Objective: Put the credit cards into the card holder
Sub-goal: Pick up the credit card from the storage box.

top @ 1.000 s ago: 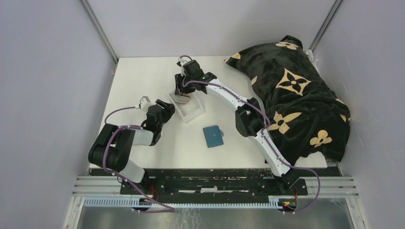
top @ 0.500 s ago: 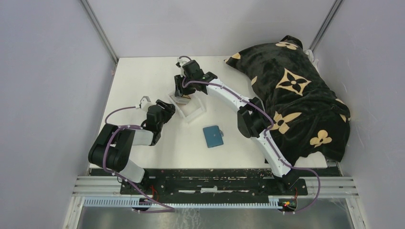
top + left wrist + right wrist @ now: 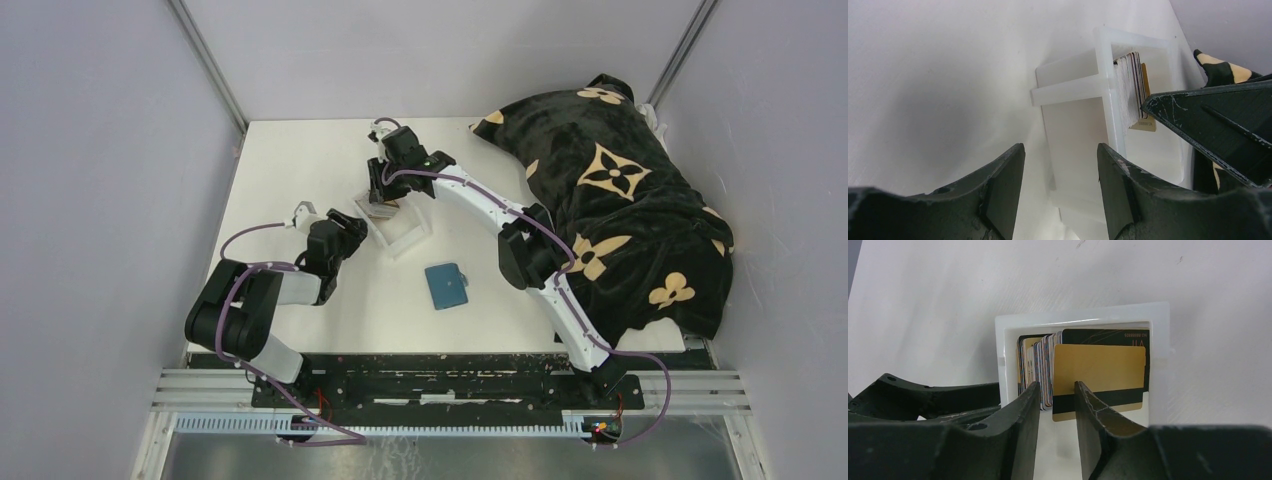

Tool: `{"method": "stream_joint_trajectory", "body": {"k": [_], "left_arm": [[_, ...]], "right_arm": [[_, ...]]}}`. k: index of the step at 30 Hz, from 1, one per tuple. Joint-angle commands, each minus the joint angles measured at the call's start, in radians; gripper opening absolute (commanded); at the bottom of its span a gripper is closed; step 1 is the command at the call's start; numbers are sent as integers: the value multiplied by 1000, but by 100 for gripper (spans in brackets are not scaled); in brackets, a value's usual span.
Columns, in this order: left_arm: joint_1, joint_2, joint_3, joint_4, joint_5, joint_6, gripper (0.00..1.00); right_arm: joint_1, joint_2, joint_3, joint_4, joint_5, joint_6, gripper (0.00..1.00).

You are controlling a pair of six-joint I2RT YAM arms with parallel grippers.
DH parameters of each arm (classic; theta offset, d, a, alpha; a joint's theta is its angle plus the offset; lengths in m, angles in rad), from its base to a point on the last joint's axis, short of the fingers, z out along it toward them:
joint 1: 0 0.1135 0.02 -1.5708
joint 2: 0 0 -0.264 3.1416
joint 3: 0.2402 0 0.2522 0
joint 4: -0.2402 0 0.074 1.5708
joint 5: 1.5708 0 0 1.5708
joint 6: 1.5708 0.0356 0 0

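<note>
The credit cards [image 3: 1040, 365] stand on edge in the far end of a clear plastic tray [image 3: 1083, 315]. A gold card [image 3: 1098, 372] leans in front of a dark one [image 3: 1108, 336]. My right gripper [image 3: 1058, 390] reaches down into that end, open by a narrow gap. The gold card's left edge lines up with the gap, and nothing is pinched. My left gripper [image 3: 1060, 170] is open beside the tray [image 3: 1073, 90], its near wall between the jaws. The teal card holder [image 3: 446, 286] lies closed on the table, apart from both grippers.
A black blanket with tan flower marks [image 3: 620, 200] is heaped over the table's right side, close to the right arm's elbow. Grey walls close in on the left, back and right. The tray [image 3: 405, 232] lies slantwise at mid-table.
The right gripper has shifted slightly over the cards in the tray. The left arm, the tray and the card holder have not moved.
</note>
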Motion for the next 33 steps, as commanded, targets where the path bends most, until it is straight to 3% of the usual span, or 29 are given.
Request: {"method": "stream_joint_trajectory", "body": {"k": [1,19,33], "left_arm": [[0,7,33,56,27,-31,62],[1,7,35,52,36,-26,62],[-1,-36,23,10,12,3,63]], "right_arm": [[6,-74,-15,-1,-3,-20,36],[6,-120,-42,-4,-2,-39,19],[6,-194,-113,-4,99,-100,10]]}}
